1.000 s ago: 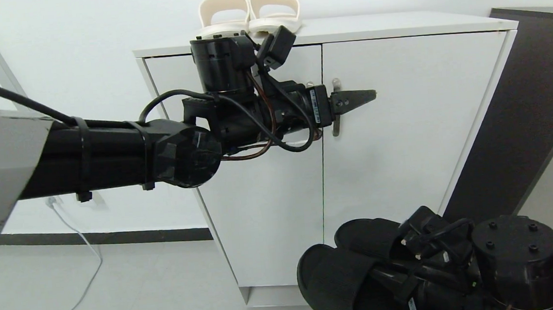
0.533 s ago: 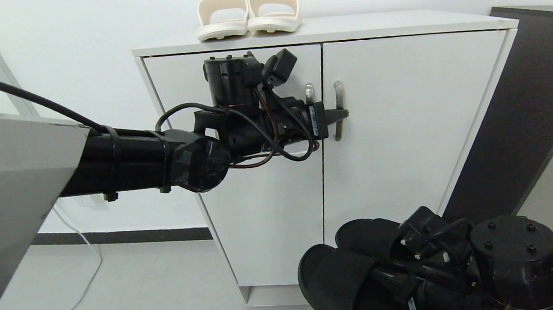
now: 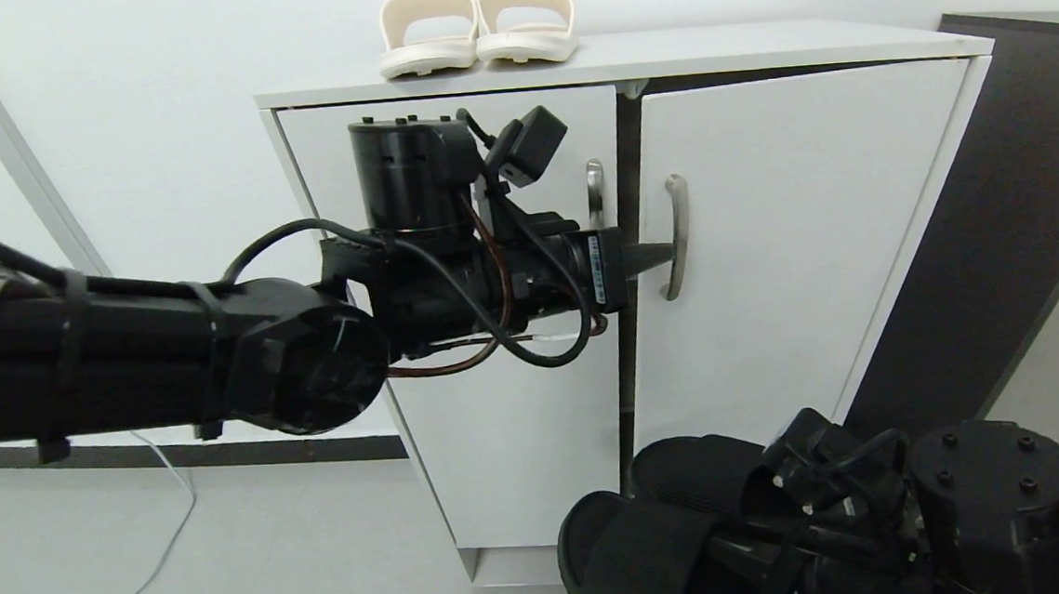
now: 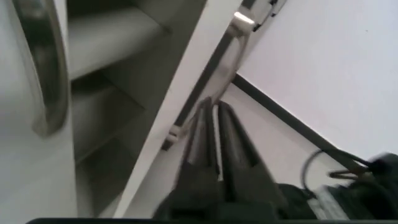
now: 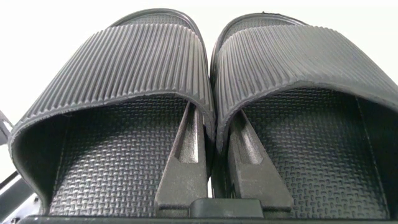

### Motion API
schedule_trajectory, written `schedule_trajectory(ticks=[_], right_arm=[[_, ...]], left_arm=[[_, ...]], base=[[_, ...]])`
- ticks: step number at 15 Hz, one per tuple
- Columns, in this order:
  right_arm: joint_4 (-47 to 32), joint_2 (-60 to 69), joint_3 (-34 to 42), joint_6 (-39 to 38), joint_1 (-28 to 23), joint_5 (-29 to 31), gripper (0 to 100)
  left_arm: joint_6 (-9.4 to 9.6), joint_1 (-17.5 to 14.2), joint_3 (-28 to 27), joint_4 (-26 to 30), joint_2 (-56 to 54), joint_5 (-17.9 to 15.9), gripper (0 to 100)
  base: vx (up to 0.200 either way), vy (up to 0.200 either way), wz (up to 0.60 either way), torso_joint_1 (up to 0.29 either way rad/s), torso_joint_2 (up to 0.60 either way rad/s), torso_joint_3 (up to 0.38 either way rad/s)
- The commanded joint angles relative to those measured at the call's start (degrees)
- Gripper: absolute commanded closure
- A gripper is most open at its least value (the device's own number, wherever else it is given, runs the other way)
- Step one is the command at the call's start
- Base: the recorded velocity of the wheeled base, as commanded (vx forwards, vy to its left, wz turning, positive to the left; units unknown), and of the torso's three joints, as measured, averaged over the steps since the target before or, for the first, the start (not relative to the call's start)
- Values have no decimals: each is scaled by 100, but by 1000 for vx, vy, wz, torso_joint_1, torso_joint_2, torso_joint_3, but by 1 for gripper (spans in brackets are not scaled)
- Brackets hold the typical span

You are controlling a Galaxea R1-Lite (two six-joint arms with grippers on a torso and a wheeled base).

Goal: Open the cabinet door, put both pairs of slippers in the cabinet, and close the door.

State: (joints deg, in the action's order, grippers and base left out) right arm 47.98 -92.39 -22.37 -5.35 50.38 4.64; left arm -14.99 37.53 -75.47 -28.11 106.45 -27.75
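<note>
Ajar by a dark gap along the right door's [image 3: 796,241] inner edge. Meeting its upright handle [image 3: 672,236] crosswise from the left with the left gripper [image 3: 652,256], pinched narrow. Clamping the black slippers [image 5: 143,68] by their adjoining walls in the right gripper [image 5: 213,127], low before the cabinet [image 3: 509,410], nearer that gap. Sitting at the cabinet's top back-left edge: white slippers [image 3: 476,29].
</note>
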Motion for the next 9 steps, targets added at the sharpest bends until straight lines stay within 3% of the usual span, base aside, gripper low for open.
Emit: schedule_trajectory(ticks=[1,4,6,7,9], right_arm=[[9,28,31,17,15,-34,100],[9,81,110,25,42,-201,100],[36,81,110,25,77,-210,100],[97,63,128,25,77,-210,100],[141,55,154,25,86,-245,100]], left_arm=[[5,131,428,-37,-581,-3,100],[-3,105,780,-45,-907,226,100],[-12,-150,788,-230,-783,235,100],[-135,-229,788,-485,-660,226,100],[-575,-255,718,-1135,-335,226,100]], base=[[0,0,0,0,0,0],[0,0,0,0,0,0],[0,0,0,0,0,0],[0,0,0,0,0,0],[0,0,0,0,0,0]])
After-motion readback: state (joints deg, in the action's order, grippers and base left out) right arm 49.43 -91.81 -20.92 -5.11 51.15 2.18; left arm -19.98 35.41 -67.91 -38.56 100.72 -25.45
